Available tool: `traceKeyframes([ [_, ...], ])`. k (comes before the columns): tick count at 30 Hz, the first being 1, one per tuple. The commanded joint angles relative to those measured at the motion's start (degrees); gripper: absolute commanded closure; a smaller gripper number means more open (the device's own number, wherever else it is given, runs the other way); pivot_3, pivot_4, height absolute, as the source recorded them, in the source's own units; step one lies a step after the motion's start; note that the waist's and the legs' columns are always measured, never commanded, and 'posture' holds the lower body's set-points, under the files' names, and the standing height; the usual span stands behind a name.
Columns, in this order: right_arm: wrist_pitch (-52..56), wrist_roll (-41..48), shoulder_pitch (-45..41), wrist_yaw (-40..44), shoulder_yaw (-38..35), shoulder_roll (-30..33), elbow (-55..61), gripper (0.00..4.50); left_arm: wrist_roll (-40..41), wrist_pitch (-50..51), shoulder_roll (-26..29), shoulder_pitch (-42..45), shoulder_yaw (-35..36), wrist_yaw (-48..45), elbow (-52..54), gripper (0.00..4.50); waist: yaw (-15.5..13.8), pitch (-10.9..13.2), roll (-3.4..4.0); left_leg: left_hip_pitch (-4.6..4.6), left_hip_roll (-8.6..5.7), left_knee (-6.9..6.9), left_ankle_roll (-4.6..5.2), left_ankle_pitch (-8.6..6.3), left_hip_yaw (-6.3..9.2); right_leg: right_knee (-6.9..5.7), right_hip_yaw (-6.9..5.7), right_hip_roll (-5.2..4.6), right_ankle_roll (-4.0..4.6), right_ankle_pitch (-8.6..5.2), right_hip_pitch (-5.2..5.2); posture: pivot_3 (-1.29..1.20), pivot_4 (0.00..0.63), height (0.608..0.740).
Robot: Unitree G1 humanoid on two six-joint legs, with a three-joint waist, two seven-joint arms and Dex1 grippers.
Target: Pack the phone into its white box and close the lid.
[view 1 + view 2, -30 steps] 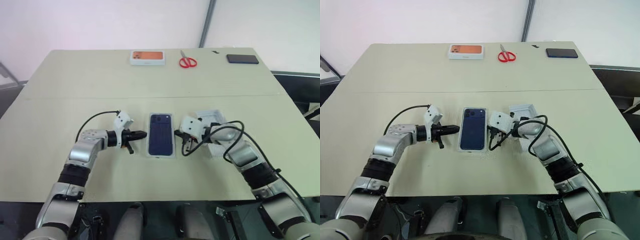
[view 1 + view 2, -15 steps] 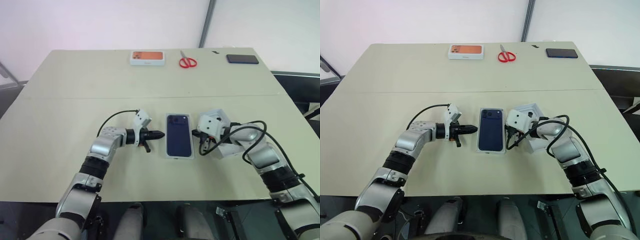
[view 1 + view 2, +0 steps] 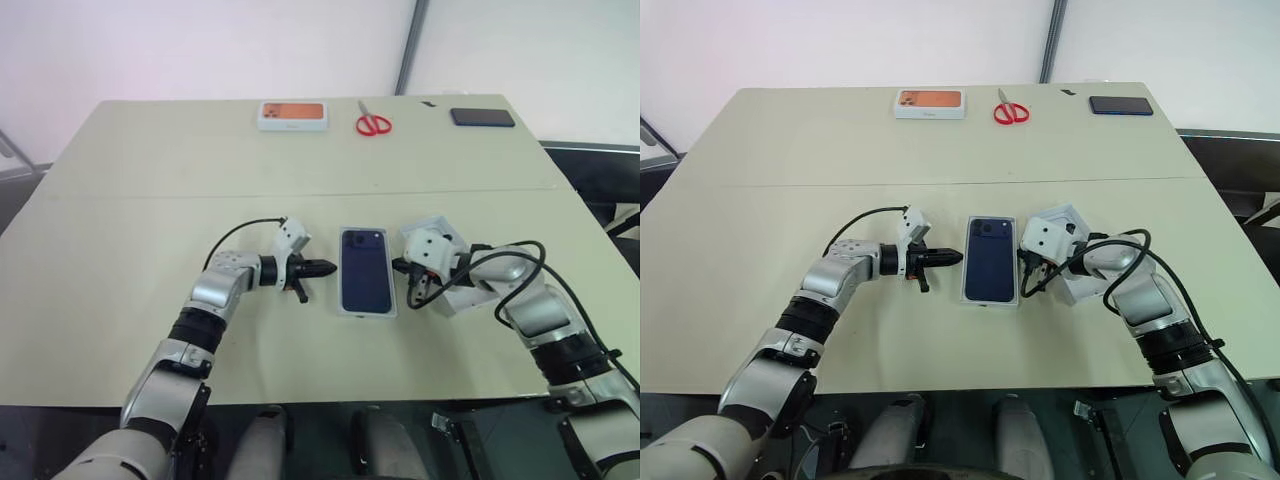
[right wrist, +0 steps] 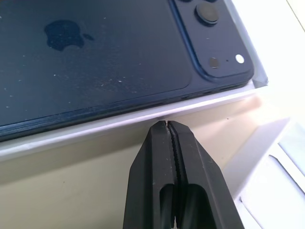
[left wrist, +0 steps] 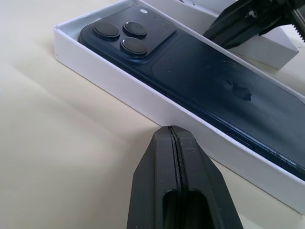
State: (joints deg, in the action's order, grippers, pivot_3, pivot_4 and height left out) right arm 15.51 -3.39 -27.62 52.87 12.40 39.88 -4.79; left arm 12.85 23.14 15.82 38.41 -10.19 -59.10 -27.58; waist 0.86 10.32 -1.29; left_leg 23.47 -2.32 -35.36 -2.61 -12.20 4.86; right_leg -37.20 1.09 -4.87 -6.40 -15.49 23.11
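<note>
The dark navy phone point(image 3: 366, 282) lies back up in the shallow white box point(image 5: 119, 88) at the middle of the table, camera cluster at its far end. My left gripper point(image 3: 328, 268) is shut and empty, its tip just off the box's left wall. On the other side, my right gripper point(image 4: 166, 125) is shut and empty, its tip against the box's right wall. The lid point(image 4: 267, 162) lies hollow side up just right of the box, partly hidden under my right wrist.
Along the table's far edge sit a white box with an orange picture point(image 3: 294, 115), red-handled scissors point(image 3: 374, 123) and a black slab point(image 3: 482, 117). A seam point(image 3: 150, 194) crosses the tabletop between them and the box.
The box with the phone has slid to the right across the table, and both shut grippers moved right with it on either side. Most of that shift came in the first half second.
</note>
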Motion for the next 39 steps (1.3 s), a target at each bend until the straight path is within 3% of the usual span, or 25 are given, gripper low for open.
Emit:
traceKeyframes([
  [1,-2.25,-1.6,-2.65,-2.16,-1.15,0.19,-1.91,4.46,0.35,-0.67,1.7,0.35,1.79,-0.08,1.54,4.5,0.12,0.0,0.0,0.0,0.01,0.0,0.0,0.0,0.0,-0.01,0.01,0.03,0.0,0.0,0.01,0.0,0.15,0.74],
  [10,-5.07,-5.53,-6.23,-6.35,0.2,-1.35,-9.6,4.46,1.35,-0.65,4.81,-1.89,4.05,0.71,5.71,4.5,0.04,0.0,0.0,-0.01,0.05,0.0,0.0,0.0,-0.02,-0.01,0.05,0.07,0.01,0.0,0.02,0.0,0.15,0.74],
  [15,1.25,1.15,-4.87,-1.59,-3.53,-1.37,-4.94,4.46,2.82,-2.03,7.14,-2.81,6.96,0.11,7.01,4.5,0.05,0.0,0.01,-0.01,0.06,0.0,0.0,0.0,-0.01,-0.01,0.04,0.07,0.01,0.0,0.03,0.0,0.15,0.74],
  [19,4.24,4.27,-3.53,-2.86,-8.66,0.46,-2.11,3.14,4.67,-4.7,9.0,-3.33,10.1,-0.56,8.57,3.16,-0.03,0.01,0.01,-0.01,0.08,0.0,0.0,0.0,-0.01,-0.01,0.04,0.07,0.01,0.0,0.03,0.0,0.15,0.74],
  [24,11.67,9.15,2.24,-5.01,-15.11,0.3,7.09,0.55,6.55,-9.15,11.37,-6.63,12.73,-3.25,11.46,0.58,-0.1,0.0,0.02,0.0,0.12,0.02,0.0,0.0,0.0,0.0,0.05,0.06,0.01,0.0,0.03,0.0,0.15,0.74],
  [32,24.82,10.76,12.28,-11.02,-18.48,0.87,21.23,0.55,9.16,-17.37,13.81,-14.46,14.21,-8.44,16.75,0.58,0.01,-0.01,0.04,-0.01,0.17,0.02,0.01,0.0,0.0,-0.01,0.11,0.04,0.02,0.0,0.04,0.0,0.15,0.74],
  [39,40.9,13.26,13.56,-15.42,-18.84,0.42,30.39,0.55,11.12,-18.64,16.61,-20.64,14.32,-11.76,22.05,0.58,-0.12,-0.01,0.04,-0.02,0.25,0.04,0.03,-0.02,0.01,0.0,0.15,0.02,0.03,-0.01,0.05,0.0,0.15,0.74],
])
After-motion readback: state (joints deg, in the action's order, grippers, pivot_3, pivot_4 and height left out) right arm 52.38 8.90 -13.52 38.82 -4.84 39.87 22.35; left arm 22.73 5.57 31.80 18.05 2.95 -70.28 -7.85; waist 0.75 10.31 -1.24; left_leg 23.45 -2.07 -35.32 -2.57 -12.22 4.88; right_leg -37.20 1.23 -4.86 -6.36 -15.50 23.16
